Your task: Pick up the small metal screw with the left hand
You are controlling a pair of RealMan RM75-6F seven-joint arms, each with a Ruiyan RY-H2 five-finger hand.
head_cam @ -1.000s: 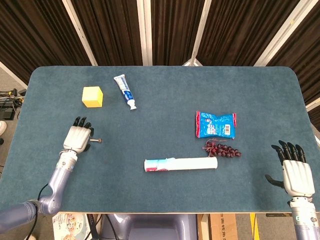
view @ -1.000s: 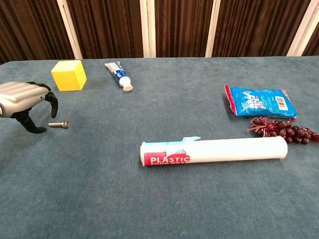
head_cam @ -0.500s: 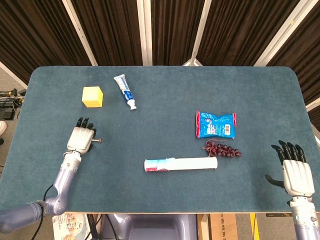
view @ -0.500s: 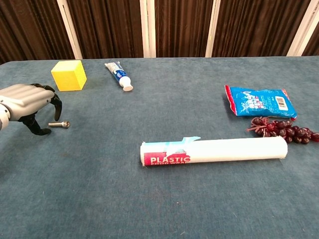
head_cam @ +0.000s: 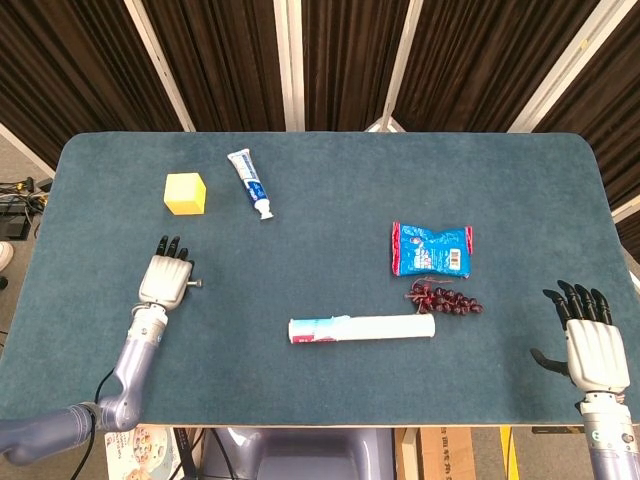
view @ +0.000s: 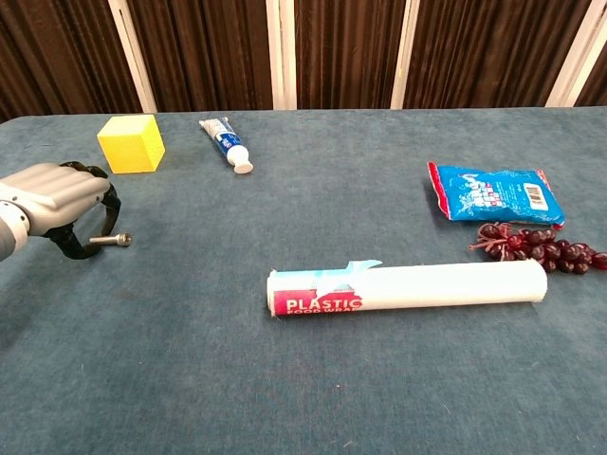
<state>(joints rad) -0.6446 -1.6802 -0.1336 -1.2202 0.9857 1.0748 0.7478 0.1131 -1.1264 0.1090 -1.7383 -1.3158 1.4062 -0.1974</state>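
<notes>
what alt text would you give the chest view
The left hand curls around one end of the small metal screw on a blue-carpeted table. Also there: a yellow cube, toothpaste tube, plastic wrap roll, blue snack bag and dark grapes.

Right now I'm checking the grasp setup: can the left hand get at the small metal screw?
Probably yes. The left hand is curled right at the screw, its fingers around the near end; nothing lies between them. Whether it already grips it, I cannot tell.
</notes>
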